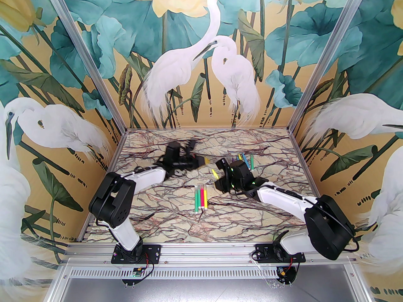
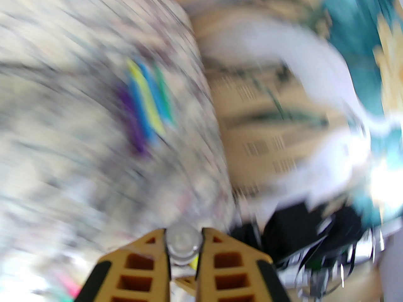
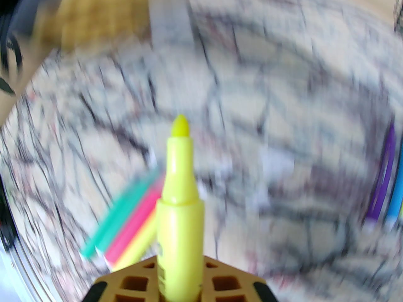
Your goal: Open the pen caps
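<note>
My left gripper (image 2: 183, 235) is shut on a clear pen cap (image 2: 182, 242), which sits end-on between the yellow fingers. From above, the left gripper (image 1: 204, 161) hovers over the table's middle. Just to its right, my right gripper (image 1: 217, 181) is shut on a yellow pen (image 1: 215, 174). In the right wrist view the yellow pen (image 3: 179, 200) stands up from the right gripper (image 3: 180, 261) with its tip bare. The cap and the pen are apart.
A row of green, pink and yellow pens (image 1: 201, 197) lies on the marble table (image 1: 157, 225) near the middle. Another group of purple, blue, yellow and green pens (image 1: 245, 161) lies behind the right gripper. Patterned walls close in three sides.
</note>
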Controlling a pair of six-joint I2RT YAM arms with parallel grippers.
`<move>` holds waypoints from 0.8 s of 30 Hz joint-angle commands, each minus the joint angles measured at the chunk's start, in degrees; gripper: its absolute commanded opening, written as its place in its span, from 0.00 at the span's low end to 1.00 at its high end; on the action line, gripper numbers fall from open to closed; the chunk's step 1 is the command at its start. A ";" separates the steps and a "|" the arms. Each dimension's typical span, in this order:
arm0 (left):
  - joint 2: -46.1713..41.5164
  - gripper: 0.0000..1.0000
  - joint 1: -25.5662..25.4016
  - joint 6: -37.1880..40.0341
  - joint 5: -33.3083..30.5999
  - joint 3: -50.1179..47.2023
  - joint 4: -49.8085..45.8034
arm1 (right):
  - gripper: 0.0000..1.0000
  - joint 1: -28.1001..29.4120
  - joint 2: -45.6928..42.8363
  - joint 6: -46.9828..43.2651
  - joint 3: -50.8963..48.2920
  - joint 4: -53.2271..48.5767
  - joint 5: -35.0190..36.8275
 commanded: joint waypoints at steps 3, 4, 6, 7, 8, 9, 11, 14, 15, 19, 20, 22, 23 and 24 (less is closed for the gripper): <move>-1.31 0.00 1.65 -0.20 -5.34 -0.30 -2.25 | 0.00 -0.32 -1.15 -0.29 -1.51 -0.17 -0.02; -1.30 0.00 1.66 0.77 -5.73 0.00 -3.71 | 0.00 -0.58 -0.93 0.20 -1.48 0.44 0.72; -1.21 0.00 1.67 3.44 -7.08 0.93 -8.52 | 0.00 -1.31 -0.23 1.80 -0.97 0.99 3.91; -1.16 0.00 1.74 5.12 -8.25 1.61 -11.38 | 0.00 -2.01 0.21 2.51 -0.48 1.23 5.14; -1.06 0.00 1.61 7.34 -9.52 2.22 -14.58 | 0.00 -2.73 0.84 3.26 0.16 1.23 6.55; -1.00 0.00 1.62 9.09 -10.93 2.78 -17.73 | 0.00 -3.11 1.48 4.01 0.80 1.11 8.35; -0.51 0.00 1.40 13.27 -14.75 4.55 -25.27 | 0.00 -3.95 3.27 5.02 2.63 0.65 11.80; 0.89 0.00 1.14 18.30 -20.15 7.10 -34.67 | 0.00 -5.01 6.67 6.51 5.65 -0.19 15.39; 1.46 0.00 0.99 19.33 -21.35 7.82 -36.72 | 0.00 -5.37 7.97 6.93 6.64 -0.55 15.96; 3.65 0.00 0.78 22.49 -25.63 10.16 -42.78 | 0.00 -5.94 14.17 7.87 11.54 -1.56 19.02; 4.32 0.00 0.58 23.27 -26.56 10.89 -44.17 | 0.00 -5.91 15.85 8.13 12.77 -1.75 20.05; 6.01 0.00 0.14 24.48 -28.42 12.81 -47.01 | 0.00 -5.95 18.65 9.12 14.87 -2.24 22.97; 6.91 0.00 -0.15 24.90 -29.70 13.82 -48.22 | 0.00 -6.02 20.26 9.45 16.18 -2.70 24.32; 7.65 0.00 -0.42 25.30 -30.84 14.47 -49.24 | 0.00 -6.01 21.35 9.61 17.20 -2.97 24.98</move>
